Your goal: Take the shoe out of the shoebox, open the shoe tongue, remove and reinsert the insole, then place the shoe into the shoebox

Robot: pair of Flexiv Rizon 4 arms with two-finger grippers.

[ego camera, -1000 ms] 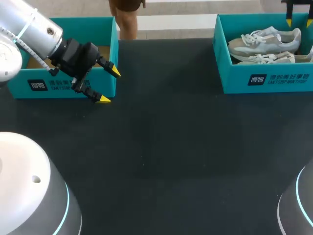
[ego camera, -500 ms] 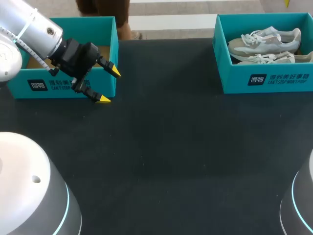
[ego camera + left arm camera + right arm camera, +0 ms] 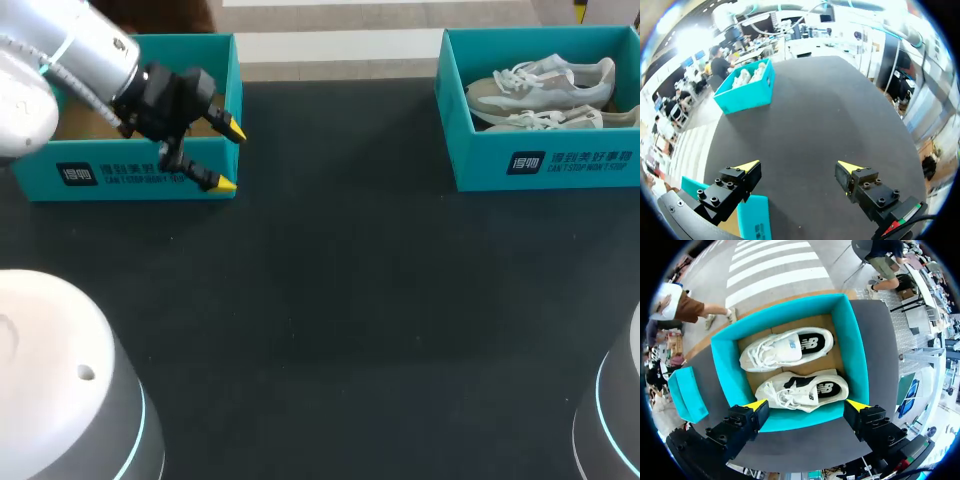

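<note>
Left gripper [image 3: 230, 160] wide open, empty, at front corner of second teal box [image 3: 130, 175]. Right gripper [image 3: 807, 405] wide open above shoebox [image 3: 855, 345] holding two white sneakers [image 3: 790, 347] on dark tabletop [image 3: 350, 300].

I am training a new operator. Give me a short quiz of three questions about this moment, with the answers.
1. True or false: the left gripper is shut on a shoe.
2. How many shoes lie in the shoebox ahead of the right gripper? A) one B) two C) none
3. Fill in: the fingers of the right gripper stand ____.
Key: 1 false, it is open and holds nothing. 2 B. 3 open.
</note>
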